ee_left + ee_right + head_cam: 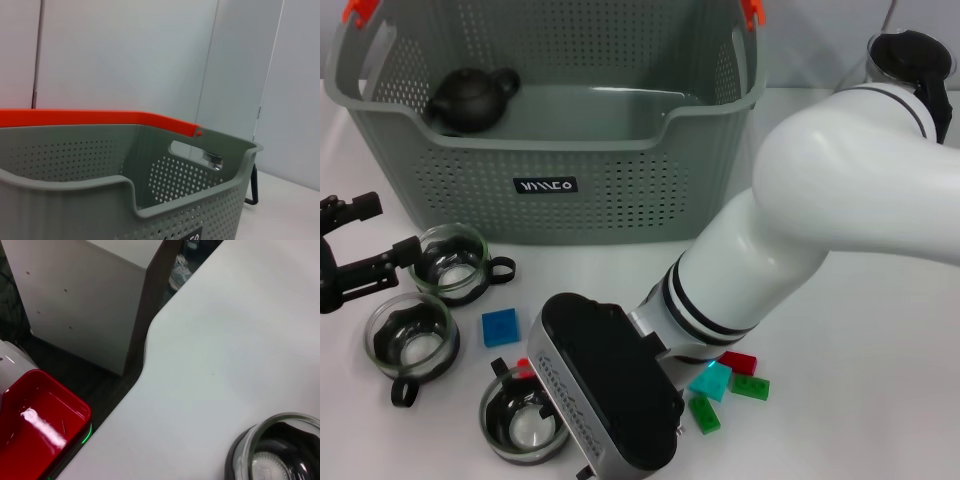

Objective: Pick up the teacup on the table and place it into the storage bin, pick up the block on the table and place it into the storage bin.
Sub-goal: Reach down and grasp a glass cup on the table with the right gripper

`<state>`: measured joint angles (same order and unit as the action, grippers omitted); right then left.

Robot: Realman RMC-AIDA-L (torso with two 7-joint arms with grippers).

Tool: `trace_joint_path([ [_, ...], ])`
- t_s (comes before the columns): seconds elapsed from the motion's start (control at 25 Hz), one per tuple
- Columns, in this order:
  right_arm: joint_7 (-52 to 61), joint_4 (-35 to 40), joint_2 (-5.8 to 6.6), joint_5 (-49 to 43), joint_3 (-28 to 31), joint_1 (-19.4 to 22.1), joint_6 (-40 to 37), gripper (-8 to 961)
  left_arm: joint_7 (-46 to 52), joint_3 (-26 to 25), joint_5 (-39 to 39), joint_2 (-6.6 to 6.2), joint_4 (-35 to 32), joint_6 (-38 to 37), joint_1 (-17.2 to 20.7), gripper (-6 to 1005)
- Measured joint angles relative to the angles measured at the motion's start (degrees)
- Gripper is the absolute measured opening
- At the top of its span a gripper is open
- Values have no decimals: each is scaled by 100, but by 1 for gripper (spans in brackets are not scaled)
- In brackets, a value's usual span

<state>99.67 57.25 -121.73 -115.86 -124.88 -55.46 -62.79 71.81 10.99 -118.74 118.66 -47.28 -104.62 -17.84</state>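
Reaching low over the nearest glass teacup (525,417), the right gripper (605,395) has its fingers open. Centre on the rim before closing. The left gripper (350,255) waits open beside another teacup (450,262); the storage bin (620,190) stands behind.

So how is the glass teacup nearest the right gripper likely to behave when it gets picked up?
The glass teacup looks rigid and probably fragile, given its clear wall. The smooth round rim may slip in a pinch, so the small black handle could give a surer hold. It sits low and wide on the table, so tipping seems unlikely.
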Motion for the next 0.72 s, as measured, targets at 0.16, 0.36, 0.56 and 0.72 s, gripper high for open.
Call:
trace_joint_path([
  [0.16,-16,-3,0,7,-33,0,41,749,0,16,0,0,0,4,0,855],
  [0.36,103,16,0,10,-156,21,315,662,0,22,0,0,1,4,0,855],
  [0.56,156,32,0,-18,-237,37,426,526,0,16,0,1,9,-1,10,855],
  [0.72,173,33,0,-21,-237,21,409,359,0,7,0,8,16,-16,10,855],
])
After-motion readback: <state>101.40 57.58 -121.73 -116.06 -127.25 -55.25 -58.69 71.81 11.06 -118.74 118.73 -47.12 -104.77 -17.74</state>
